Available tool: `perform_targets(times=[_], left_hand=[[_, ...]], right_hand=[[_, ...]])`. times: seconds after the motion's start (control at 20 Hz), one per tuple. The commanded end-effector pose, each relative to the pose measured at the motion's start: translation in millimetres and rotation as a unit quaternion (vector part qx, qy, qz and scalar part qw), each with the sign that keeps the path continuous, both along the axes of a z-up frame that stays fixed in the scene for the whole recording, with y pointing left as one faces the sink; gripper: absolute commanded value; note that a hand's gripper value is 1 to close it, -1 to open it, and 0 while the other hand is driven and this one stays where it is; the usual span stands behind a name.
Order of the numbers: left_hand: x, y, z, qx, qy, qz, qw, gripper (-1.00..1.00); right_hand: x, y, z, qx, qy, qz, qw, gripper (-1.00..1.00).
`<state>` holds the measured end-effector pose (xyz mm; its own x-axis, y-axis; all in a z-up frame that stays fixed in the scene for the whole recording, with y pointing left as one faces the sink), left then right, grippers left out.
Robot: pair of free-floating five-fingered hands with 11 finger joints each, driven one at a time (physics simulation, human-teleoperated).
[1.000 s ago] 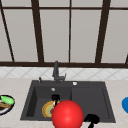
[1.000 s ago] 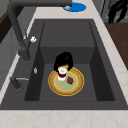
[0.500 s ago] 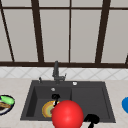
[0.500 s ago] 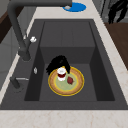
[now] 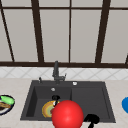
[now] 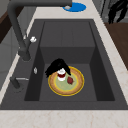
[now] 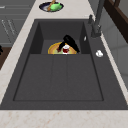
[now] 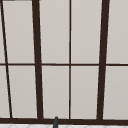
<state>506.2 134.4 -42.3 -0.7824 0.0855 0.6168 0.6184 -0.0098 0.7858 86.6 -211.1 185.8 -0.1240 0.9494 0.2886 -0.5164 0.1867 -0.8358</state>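
A dark sink (image 5: 87, 100) is sitting in a pale stone bench (image 6: 62, 118), below a window (image 8: 70, 62) with brown bars. In the left side view, a yellow plate (image 6: 75, 87) is lying on the floor of the sink's deep basin, the part close to the faucet (image 6: 17, 32). The left robot hand (image 6: 57, 67) is hanging over the faucet side of that plate, with its fingers curling down around a small red and white cup (image 6: 61, 74) that is standing on the plate. A small red piece (image 6: 70, 80) is lying on the plate just beside the cup.

In the front view a big red ball (image 5: 67, 115) is covering the right part of the plate, and the cup's white top is showing just left of it. There the right robot hand (image 5: 91, 119) is showing at the front edge of the sink, near the ball; I cannot tell how its fingers are standing.

The right side view is showing a bowl with green food (image 7: 51, 6) on the bench beyond the basin. The left side view is showing a blue dish (image 6: 74, 6) on the bench at the far end of the sink.
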Motion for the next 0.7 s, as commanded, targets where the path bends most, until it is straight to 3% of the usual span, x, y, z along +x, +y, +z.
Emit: perform_targets(times=[0.0, 0.3, 0.4, 0.5, 0.6, 0.65], left_hand=[[11.7, 0, -19, -0.012, 0.000, 0.014, 0.9998, -1.00], [12.3, 4, -19, -0.022, 0.053, 0.010, 0.9983, -1.00], [12.4, 5, -18, -0.026, 0.054, 0.008, 0.9982, -1.00], [13.0, 5, -13, -0.027, 0.044, 0.006, 0.9987, -1.00], [9.7, 1, -4, -0.018, 0.036, 0.002, 0.9992, -1.00], [12.2, 2, -1, -0.015, 0.061, 0.003, 0.9980, -1.00]], right_hand=[[0, 0, 0, 0.000, 0.000, 0.000, 1.0000, 0.00], [0, 0, 0, 0.000, 0.000, 0.000, 1.0000, 0.00], [0, 0, 0, 0.000, 0.000, 0.000, 1.0000, 0.00], [0, 0, 0, 0.000, 0.000, 0.000, 1.0000, 0.00], [0, 0, 0, 0.000, 0.000, 0.000, 1.0000, 0.00], [0, 0, 0, 0.000, 0.000, 0.000, 1.0000, 0.00]])
